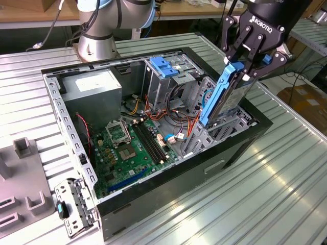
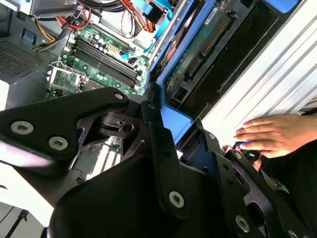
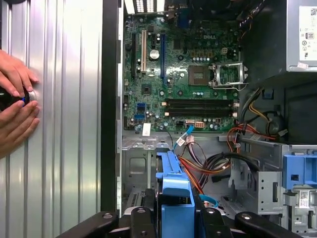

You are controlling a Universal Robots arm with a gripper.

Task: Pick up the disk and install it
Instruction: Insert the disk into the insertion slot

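Note:
The disk (image 1: 231, 99) is a silver-grey drive in a blue plastic carrier. It hangs steeply tilted over the open computer case (image 1: 235, 148), with its lower end at the drive bay (image 1: 225, 127) on the exterior view's right. My gripper (image 1: 244, 71) is shut on the carrier's upper end, black fingers on either side. In the second wrist view the disk's green circuit board (image 2: 198, 54) faces the camera beyond my gripper (image 2: 171, 124). In the first wrist view the blue carrier (image 3: 176, 191) runs out from between the gripper's fingers (image 3: 143, 218) toward the motherboard (image 3: 183, 74).
Inside the case are a grey power-supply box (image 1: 92, 89), a metal cage with a blue latch (image 1: 166, 66) and bundles of cables (image 1: 173, 120). A person's hands (image 3: 15, 99) rest on the ribbed metal table (image 1: 286, 184) beside the case. The arm's base (image 1: 97, 46) stands behind the case.

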